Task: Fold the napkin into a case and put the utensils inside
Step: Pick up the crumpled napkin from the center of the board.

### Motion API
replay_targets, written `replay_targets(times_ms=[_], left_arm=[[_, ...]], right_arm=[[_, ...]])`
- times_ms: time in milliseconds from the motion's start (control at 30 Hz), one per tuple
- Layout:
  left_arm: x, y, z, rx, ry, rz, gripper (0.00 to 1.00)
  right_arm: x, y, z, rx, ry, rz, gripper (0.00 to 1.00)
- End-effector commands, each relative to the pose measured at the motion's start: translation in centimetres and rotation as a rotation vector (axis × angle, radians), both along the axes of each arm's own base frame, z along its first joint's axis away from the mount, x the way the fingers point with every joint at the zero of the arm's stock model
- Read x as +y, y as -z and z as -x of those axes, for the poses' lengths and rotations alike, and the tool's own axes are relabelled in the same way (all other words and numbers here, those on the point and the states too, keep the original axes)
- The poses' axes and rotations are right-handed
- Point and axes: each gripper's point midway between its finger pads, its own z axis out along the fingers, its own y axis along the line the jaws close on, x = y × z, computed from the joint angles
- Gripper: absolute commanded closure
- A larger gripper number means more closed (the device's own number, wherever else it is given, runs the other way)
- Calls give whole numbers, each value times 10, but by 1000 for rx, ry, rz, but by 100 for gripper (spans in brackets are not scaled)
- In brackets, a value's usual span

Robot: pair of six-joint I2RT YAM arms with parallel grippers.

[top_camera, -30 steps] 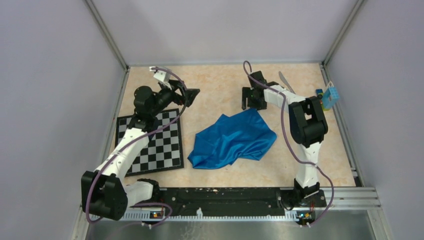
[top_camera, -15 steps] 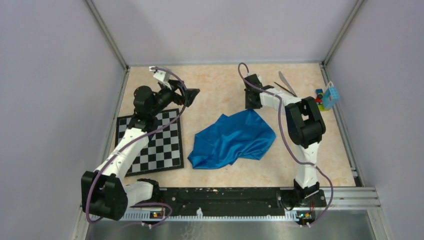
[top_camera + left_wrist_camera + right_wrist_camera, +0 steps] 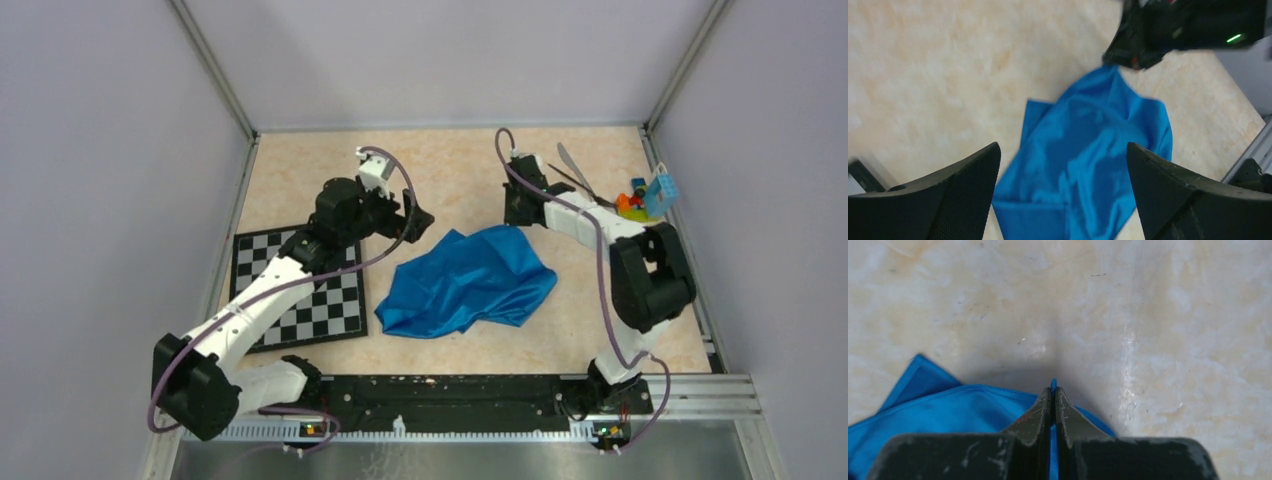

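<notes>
Right wrist, right end effector [image 3: 1053, 392] low, pinching napkin [image 3: 948, 412]

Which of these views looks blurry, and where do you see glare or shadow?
Left wrist view: napkin smeared soft, fingers crisper. Right wrist view: sharp, pale glare streak on the table, dark shadow ahead of the right gripper. Top view: evenly lit.

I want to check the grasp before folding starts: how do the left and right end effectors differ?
The left end effector is wide open; the right end effector is shut. The right end effector pinches the far corner of the napkin; the left end effector holds nothing and hovers above it. Both are black, two-fingered and aimed at the napkin.
</notes>
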Motion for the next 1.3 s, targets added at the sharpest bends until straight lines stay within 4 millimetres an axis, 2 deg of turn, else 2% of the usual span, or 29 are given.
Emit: replay_targets(times_ms=[0,100,200,267,333,433,600,733,900,1167,1267], left_arm=[[4,87,58,351,-97,-92,2],[-18,117,92,406,-51,-164,15],[-29,149,105,442,-92,-330,30],[-36,173,107,458,-127,-426,36],[-40,185,103,473,-173,-465,46],[-42,198,97,476,-232,-503,53],[-35,222,93,502,-305,-577,55],[-30,230,93,503,-323,-597,56],[-23,238,91,495,-348,-631,49],[-32,251,87,540,-276,-568,47],[-34,257,85,578,-240,-521,50]], right_arm=[[8,-70,5,-154,-5,-154,100],[10,-75,15,-170,-19,-202,100],[10,-74,25,-170,-33,-221,100],[8,-74,28,-177,-40,-225,100],[7,-76,30,-183,-50,-219,100],[1,-76,33,-181,-62,-212,100],[-2,-71,36,-175,-74,-235,100],[-3,-69,37,-169,-77,-241,100],[0,-67,37,-168,-90,-252,100],[0,-67,37,-165,-91,-251,100],[4,-72,41,-164,-113,-272,100]])
